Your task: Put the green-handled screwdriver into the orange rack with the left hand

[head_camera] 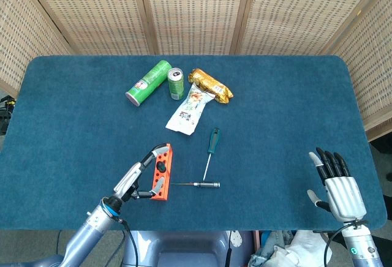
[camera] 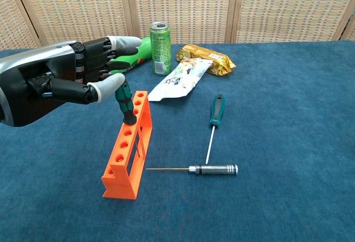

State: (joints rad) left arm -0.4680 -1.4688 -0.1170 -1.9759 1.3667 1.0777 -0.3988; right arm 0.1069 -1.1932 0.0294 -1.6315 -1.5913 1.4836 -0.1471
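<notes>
In the chest view my left hand (camera: 72, 84) pinches the top of a green-and-black screwdriver handle (camera: 125, 102) between thumb and fingers. The screwdriver stands almost upright, with its shaft down in a middle hole of the orange rack (camera: 128, 147). The head view shows the same left hand (head_camera: 136, 179) beside the rack (head_camera: 161, 172) near the table's front edge. A second green-handled screwdriver (camera: 215, 111) lies loose on the cloth to the right of the rack. My right hand (head_camera: 335, 187) hovers at the front right corner, fingers spread and holding nothing.
A metal-handled screwdriver (camera: 213, 169) lies flat just right of the rack. At the back stand a green drink can (camera: 161, 41), a lying green tube (head_camera: 149, 82), a gold snack packet (camera: 206, 59) and a white packet (camera: 180, 80). Wicker screens close off the far side.
</notes>
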